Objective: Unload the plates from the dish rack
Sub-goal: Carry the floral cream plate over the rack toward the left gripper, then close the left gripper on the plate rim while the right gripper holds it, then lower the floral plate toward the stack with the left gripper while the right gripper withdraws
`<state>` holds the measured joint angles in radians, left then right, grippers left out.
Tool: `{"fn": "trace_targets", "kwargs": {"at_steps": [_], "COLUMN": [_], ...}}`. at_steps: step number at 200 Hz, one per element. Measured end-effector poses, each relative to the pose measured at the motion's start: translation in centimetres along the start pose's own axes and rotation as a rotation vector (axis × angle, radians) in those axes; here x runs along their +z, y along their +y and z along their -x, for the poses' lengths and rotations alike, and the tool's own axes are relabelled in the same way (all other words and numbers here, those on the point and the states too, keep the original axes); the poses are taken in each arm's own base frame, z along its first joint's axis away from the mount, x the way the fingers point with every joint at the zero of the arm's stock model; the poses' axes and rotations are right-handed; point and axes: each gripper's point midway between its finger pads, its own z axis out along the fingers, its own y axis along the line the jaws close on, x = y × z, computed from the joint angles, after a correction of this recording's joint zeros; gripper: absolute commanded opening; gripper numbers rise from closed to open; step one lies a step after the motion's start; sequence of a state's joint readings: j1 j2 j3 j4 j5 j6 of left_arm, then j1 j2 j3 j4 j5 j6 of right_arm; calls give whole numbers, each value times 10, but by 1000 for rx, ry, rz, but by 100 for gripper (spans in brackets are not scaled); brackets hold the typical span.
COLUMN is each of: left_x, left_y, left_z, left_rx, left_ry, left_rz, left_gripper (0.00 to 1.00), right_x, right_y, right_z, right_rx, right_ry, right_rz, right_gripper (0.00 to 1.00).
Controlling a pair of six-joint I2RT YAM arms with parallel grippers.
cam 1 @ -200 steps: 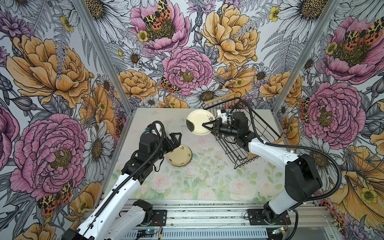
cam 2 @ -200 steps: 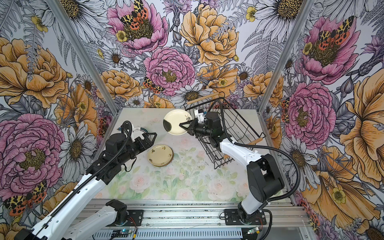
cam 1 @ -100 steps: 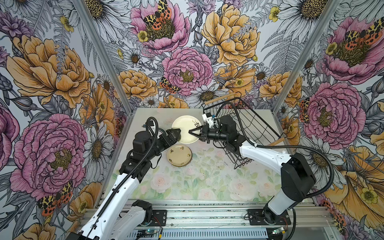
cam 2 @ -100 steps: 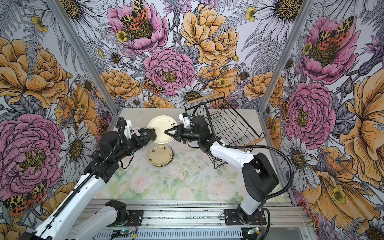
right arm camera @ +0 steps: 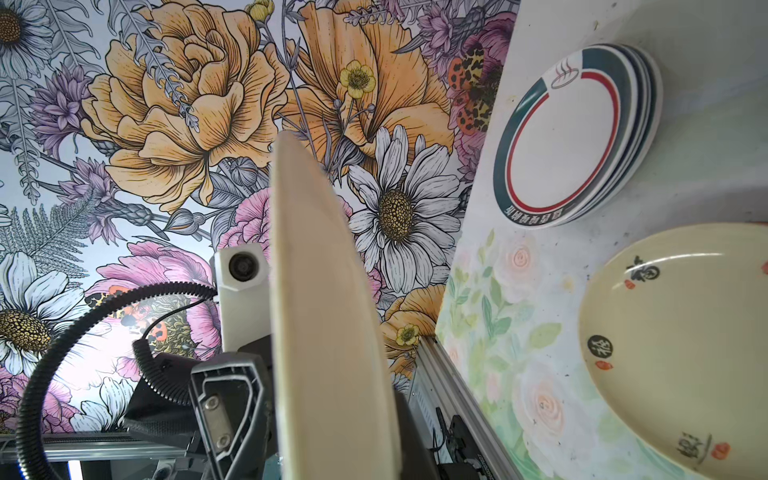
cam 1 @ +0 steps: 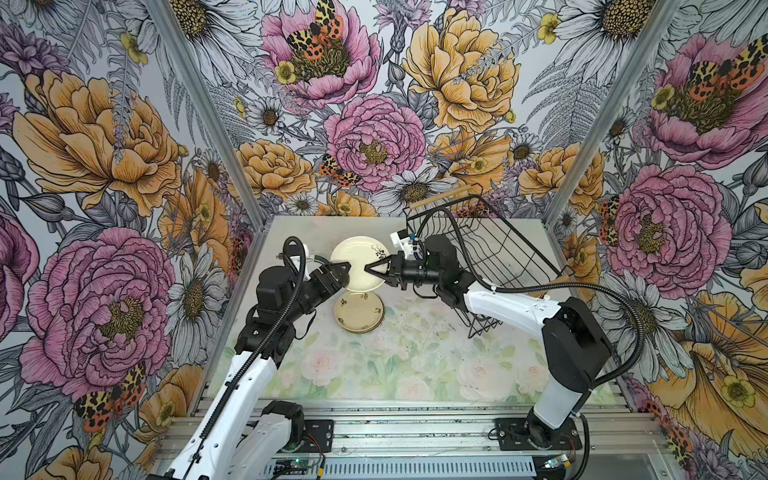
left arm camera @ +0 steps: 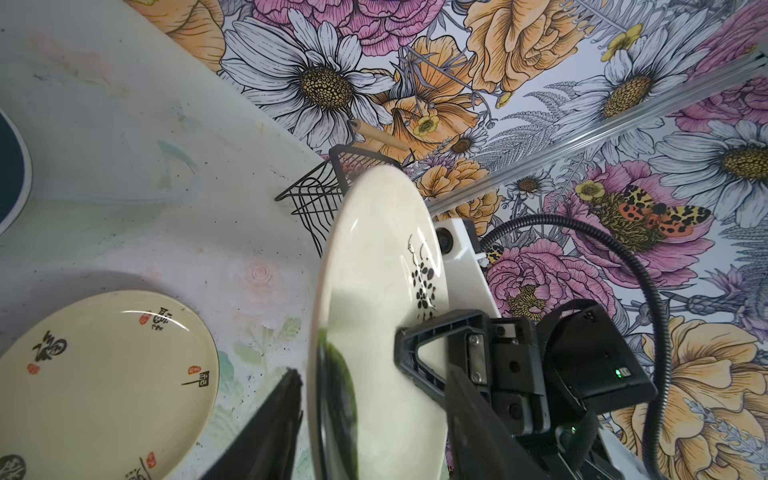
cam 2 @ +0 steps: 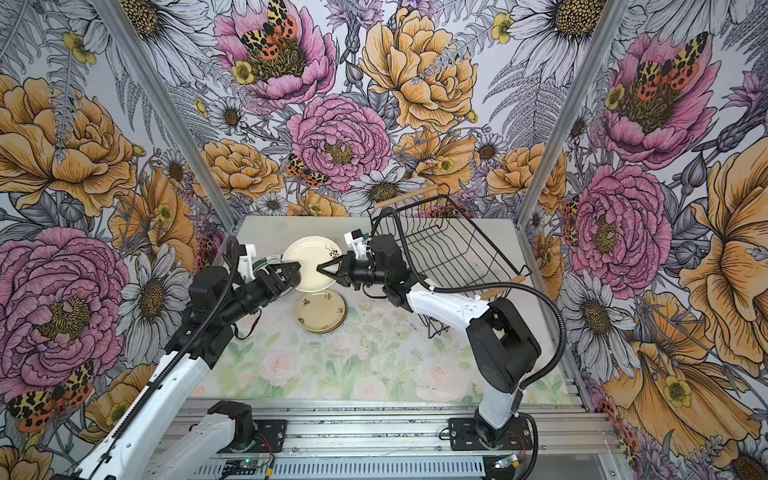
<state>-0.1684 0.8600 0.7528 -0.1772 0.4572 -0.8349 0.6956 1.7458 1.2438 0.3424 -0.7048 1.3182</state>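
Over back-centre of table [cam 1: 415, 365]: cream plate [cam 1: 359, 262] [cam 2: 309, 259] in mid-air, tipped up on edge, face with black speckle mark toward top cameras. Pinched at right rim by right gripper [cam 1: 368, 269] [cam 2: 320, 268], jaws tight on it in both top views. Straddled at left rim by left gripper [cam 1: 344, 267] [cam 2: 297, 266], jaws partly apart. Per left wrist view: sliver of gap between one finger [left arm camera: 274, 415] and plate's back, other finger [left arm camera: 461, 407] across plate's front, so not clamped on that side.

Toward robot side of held plate, flat on table: stack of cream plates [cam 1: 359, 312] [cam 2: 320, 311] with small black and red marks, clear of held plate.

Just behind right gripper, at back right of table: dish rack [cam 1: 498, 249], black wire, wooden handle [cam 1: 440, 197] at far end. Can't tell tilt.

Partly hidden behind left gripper in top views: second stack, white plates with dark teal rims [right arm camera: 577, 137], flat on table, near cream stack, not touching.
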Motion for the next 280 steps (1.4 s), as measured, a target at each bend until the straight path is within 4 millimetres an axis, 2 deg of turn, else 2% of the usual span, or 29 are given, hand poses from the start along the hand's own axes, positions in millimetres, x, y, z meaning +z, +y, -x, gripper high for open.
{"fn": "trace_targets", "kwargs": {"at_steps": [15, 31, 58, 77, 83, 115, 122, 129, 131, 148, 168, 195, 215, 230, 280], "left_x": [-1, -1, -1, -3, -3, -7, -8, -10, -11, -19, -33, -52, -61, -66, -83], "left_y": [1, 1, 11, 16, 17, 26, 29, 31, 31, 32, 31, 39, 55, 66, 85], "left_z": [1, 1, -1, 0, -1, -6, -6, -7, -7, 1, 22, 46, 48, 45, 45], "left_rx": [-6, -13, -41, -78, -79, -105, -117, -131, -135, -168, -196, -225, -261, -288, -266], "left_ry": [1, 5, 10, 10, 18, 45, 54, 63, 63, 64, 30, -32, -45, -43, -74], "left_rz": [-2, -5, 18, 35, 36, 63, 74, 85, 89, 114, 146, 204, 257, 299, 443], "left_gripper": [39, 28, 8, 4, 3, 0, 0, 0, 0, 0, 0, 0, 0, 0, 0], "right_x": [1, 3, 9, 14, 15, 20, 20, 20, 20, 19, 15, -2, -21, -40, -100], "right_y": [2, 2, 3, 0, -2, -6, -5, -4, -4, 1, 3, -18, -33, -36, -15], "right_z": [0, -4, -4, -7, -9, -18, -19, -20, -20, -19, -16, 1, 13, 20, 45], "right_rx": [-5, -4, -25, -49, -45, -37, -41, -47, -45, -67, -97, -134, -185, -234, -446], "right_ry": [0, 12, 29, 43, 51, 92, 100, 107, 106, 119, 133, 127, 119, 109, -5], "right_rz": [7, 8, 17, 19, 17, 18, 22, 26, 25, 31, 27, -59, -150, -195, -313], "right_gripper": [0, 0, 14, 26, 31, 72, 82, 98, 99, 99, 100, 99, 99, 99, 99]}}
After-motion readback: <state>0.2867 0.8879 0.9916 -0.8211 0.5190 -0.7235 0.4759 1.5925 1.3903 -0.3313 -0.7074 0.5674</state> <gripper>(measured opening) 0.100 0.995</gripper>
